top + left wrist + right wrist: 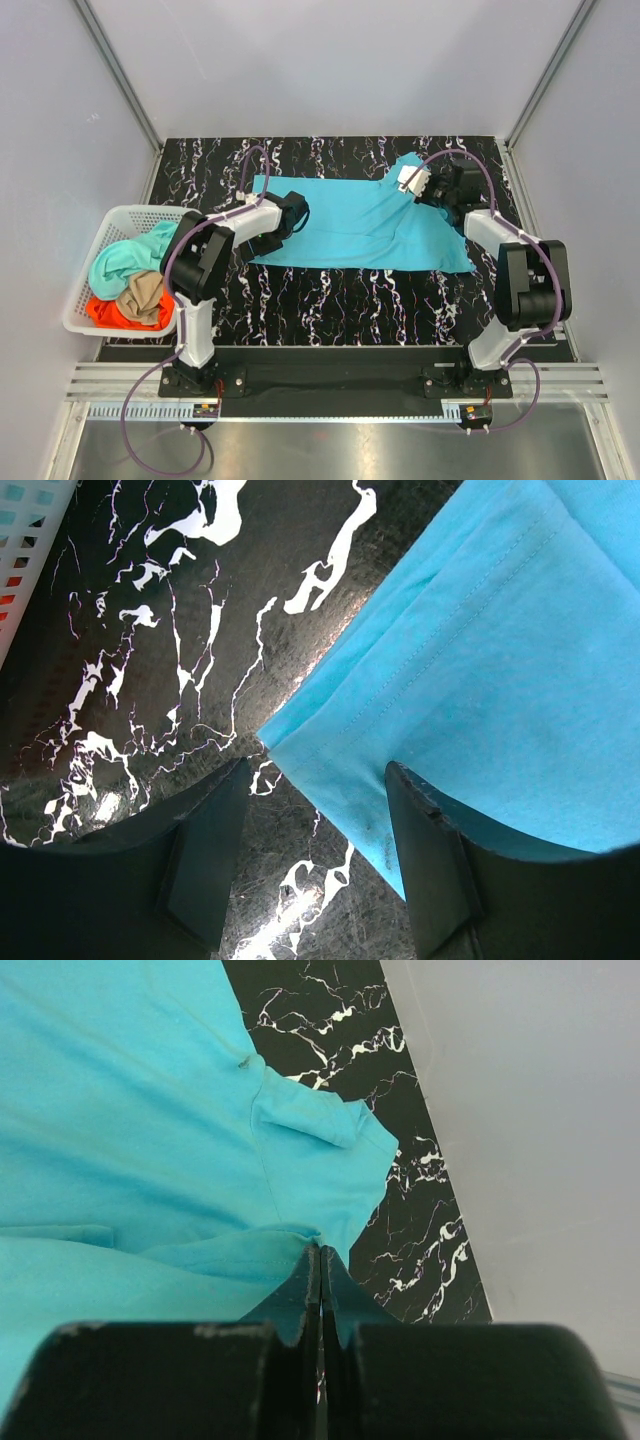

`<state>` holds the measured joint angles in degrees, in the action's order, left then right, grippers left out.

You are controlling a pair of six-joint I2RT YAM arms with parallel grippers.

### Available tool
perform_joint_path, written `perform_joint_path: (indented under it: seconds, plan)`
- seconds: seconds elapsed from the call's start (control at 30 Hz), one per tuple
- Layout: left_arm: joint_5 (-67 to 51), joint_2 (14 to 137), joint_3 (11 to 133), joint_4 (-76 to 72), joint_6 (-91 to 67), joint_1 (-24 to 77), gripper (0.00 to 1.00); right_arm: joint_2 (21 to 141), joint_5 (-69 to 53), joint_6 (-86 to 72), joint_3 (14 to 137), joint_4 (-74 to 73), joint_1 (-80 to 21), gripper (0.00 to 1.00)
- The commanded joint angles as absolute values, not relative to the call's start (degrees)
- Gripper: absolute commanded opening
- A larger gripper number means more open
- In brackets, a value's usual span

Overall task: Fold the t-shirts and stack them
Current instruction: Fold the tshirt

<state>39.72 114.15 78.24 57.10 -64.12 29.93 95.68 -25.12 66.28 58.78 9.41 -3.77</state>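
A bright cyan t-shirt [370, 225] lies spread across the black marbled table. My left gripper [290, 215] is open at the shirt's left hem corner. In the left wrist view the corner [300, 745] lies between the two fingers of this gripper [318, 780], close above the table. My right gripper [420, 185] is at the shirt's far right part. In the right wrist view it [320, 1252] is shut, pinching a fold of the cyan cloth [130, 1110] at its tips, with a sleeve just beyond.
A white lattice basket [90, 290] stands at the left table edge, holding a mint-teal shirt [125, 258], a tan shirt [145, 295] and an orange-red shirt [105, 312]. Grey walls close in the table at the back and sides.
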Motion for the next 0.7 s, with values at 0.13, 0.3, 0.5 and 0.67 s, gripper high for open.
perform_joint_path:
  seconds: [0.13, 0.3, 0.5, 0.67]
  plan:
    - [42.01, 112.15, 78.14, 56.87, -65.04, 30.23, 0.62, 97.99, -25.75, 69.44, 62.31, 14.5, -5.19, 0.0]
    - [42.36, 112.06, 77.26, 56.6, -65.83, 30.67, 0.62, 99.4, -23.82, 70.05, 60.91, 18.27, -5.36, 0.0]
    - [42.01, 112.59, 76.64, 56.51, -66.09, 31.11, 0.62, 100.63, -20.83, 69.61, 61.44, 20.83, -5.36, 0.0]
    - [41.05, 111.36, 77.87, 56.25, -63.64, 31.03, 0.62, 99.23, -21.71, 68.03, 60.12, 21.09, -5.45, 0.0]
